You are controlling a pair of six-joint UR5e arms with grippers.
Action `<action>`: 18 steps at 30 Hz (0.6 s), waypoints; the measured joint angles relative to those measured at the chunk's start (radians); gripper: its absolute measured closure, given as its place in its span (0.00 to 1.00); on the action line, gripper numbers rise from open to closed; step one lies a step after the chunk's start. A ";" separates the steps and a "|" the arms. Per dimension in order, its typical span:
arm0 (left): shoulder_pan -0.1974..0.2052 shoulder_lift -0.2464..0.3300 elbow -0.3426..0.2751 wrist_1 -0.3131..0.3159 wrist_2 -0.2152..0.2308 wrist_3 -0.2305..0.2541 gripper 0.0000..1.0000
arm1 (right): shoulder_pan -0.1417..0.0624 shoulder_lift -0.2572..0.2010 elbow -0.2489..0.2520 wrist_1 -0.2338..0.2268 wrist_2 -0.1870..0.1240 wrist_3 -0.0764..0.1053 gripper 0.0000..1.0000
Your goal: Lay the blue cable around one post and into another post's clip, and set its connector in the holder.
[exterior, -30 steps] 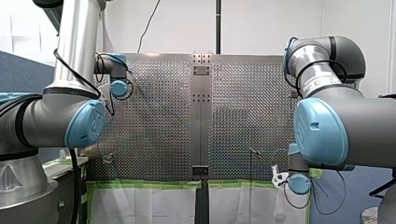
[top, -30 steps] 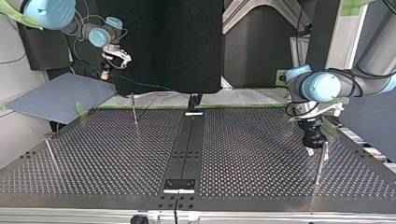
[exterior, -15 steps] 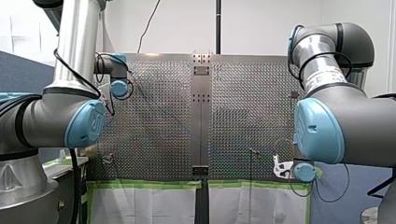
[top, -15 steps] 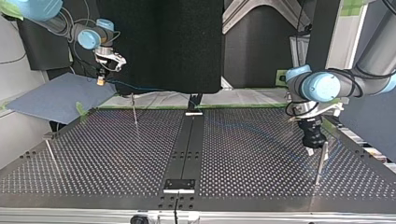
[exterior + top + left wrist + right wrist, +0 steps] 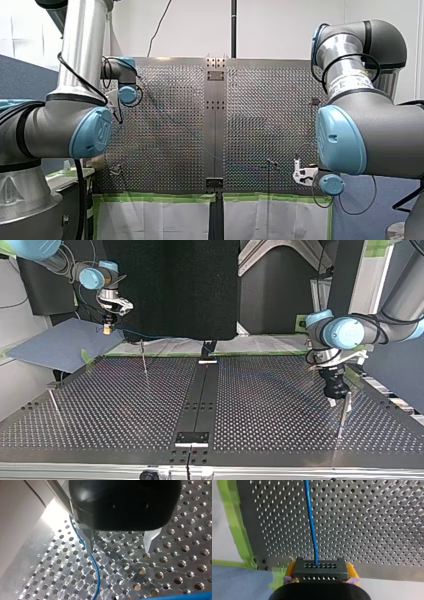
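Yellow pads of the right jaws are clamped on the dark connector, one at each end of the block. The blue cable leaves the block's perforated face and runs straight ahead over the bench. In the top view these jaws hang beyond the bench's far-left corner, above a blue mat. The left jaws stand open, low over the bench at that view's right, just beside a post. The cable passes along one metal finger, and you cannot tell whether it touches. I judge you are drawing the cable out toward the posts, so carry the connector slowly and level, under light tension only. A hard pull could lift the line off the bench or drag it clear of the open fingers. Use the left jaws, low, as a guide. The cable looks thin, smooth and limp, bright blue, curving gently by the left jaws and straight near the connector.
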 joint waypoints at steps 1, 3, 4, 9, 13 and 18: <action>0.000 0.000 0.000 0.000 0.000 0.000 0.00 | -0.001 0.000 0.000 -0.001 -0.006 0.009 1.00; 0.000 0.000 0.000 -0.001 0.000 0.000 0.00 | -0.002 0.000 0.000 -0.002 -0.015 0.030 1.00; 0.000 0.000 0.000 -0.001 0.000 0.000 0.00 | -0.002 0.000 0.000 -0.002 -0.017 0.037 1.00; 0.000 0.000 0.000 -0.001 0.000 0.000 0.00 | -0.003 0.000 0.001 0.000 -0.021 0.054 1.00; -0.001 0.000 0.000 -0.001 0.000 0.000 0.00 | -0.007 0.002 0.001 0.004 -0.008 0.056 1.00; -0.003 0.000 0.000 -0.001 0.000 0.001 0.00 | -0.018 0.003 0.000 0.008 0.030 0.069 1.00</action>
